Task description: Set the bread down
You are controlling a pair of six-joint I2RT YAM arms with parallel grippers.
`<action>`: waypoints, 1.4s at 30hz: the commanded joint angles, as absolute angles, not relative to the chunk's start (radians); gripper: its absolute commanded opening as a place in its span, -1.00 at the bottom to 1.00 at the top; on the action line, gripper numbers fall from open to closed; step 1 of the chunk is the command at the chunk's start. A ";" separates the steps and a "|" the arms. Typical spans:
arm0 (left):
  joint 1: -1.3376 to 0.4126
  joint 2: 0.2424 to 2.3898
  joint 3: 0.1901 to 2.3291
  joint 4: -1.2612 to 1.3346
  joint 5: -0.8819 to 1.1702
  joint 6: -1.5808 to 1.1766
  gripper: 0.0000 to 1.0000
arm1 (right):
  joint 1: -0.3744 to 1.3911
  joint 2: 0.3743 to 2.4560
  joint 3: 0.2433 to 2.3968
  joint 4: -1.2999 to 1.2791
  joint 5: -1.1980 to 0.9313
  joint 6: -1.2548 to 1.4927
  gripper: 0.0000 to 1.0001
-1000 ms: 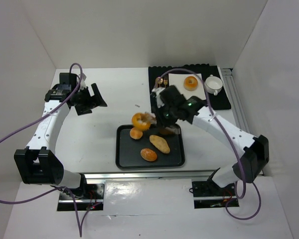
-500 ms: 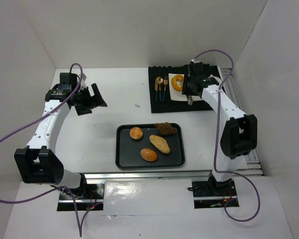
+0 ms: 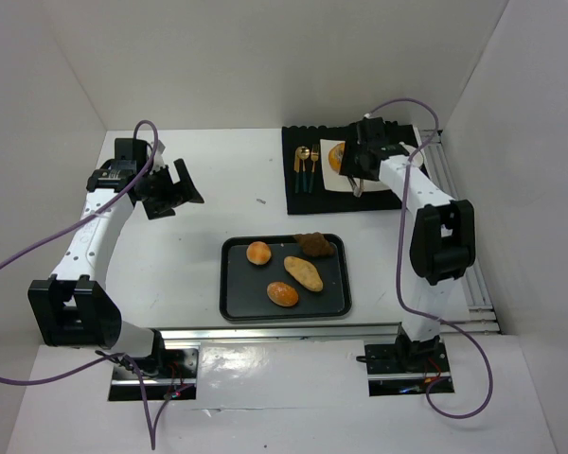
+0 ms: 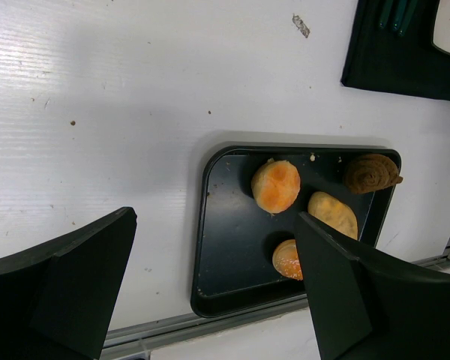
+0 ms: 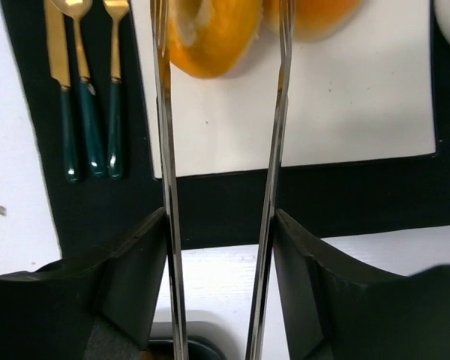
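Note:
Two golden-orange ring breads lie on a white napkin [image 5: 345, 97] on the black mat [image 3: 308, 200] at the back right. One bread [image 5: 210, 30] sits between the two metal arms of the tongs [image 5: 163, 187]; the other bread [image 5: 315, 15] lies just right of it. In the top view only one bread [image 3: 336, 157] shows, partly hidden by my right gripper [image 3: 358, 163]. My right gripper [image 5: 221, 225] is part open and holds the tongs; their tips are out of view. My left gripper [image 3: 175, 189] is open and empty above the table's left side, and also shows in its wrist view [image 4: 214, 292].
A black tray [image 3: 229, 312] near the front holds a round roll [image 3: 258, 253], an oval roll [image 3: 304, 273], a seeded roll [image 3: 282, 294] and a dark brown pastry [image 3: 314, 244]. Gold and green cutlery [image 3: 305, 168] lies on the mat left of the napkin. White walls stand close around.
My right arm has swung from above the tray to the back right, carrying a ring bread in the tongs to the napkin beside the other. The left arm has not moved.

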State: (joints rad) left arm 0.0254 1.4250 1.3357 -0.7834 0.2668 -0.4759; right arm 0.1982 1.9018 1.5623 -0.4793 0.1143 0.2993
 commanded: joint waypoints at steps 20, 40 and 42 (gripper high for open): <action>0.031 1.362 1.327 -0.772 0.288 -0.463 1.00 | 0.322 1.335 1.112 -0.367 0.461 0.325 0.33; 0.031 1.393 1.318 -0.753 0.296 -0.454 1.00 | 0.178 1.423 0.831 -0.283 0.622 0.581 1.00; 0.031 1.393 1.327 -0.753 0.296 -0.454 1.00 | 0.166 1.451 0.911 -0.438 0.705 0.644 1.00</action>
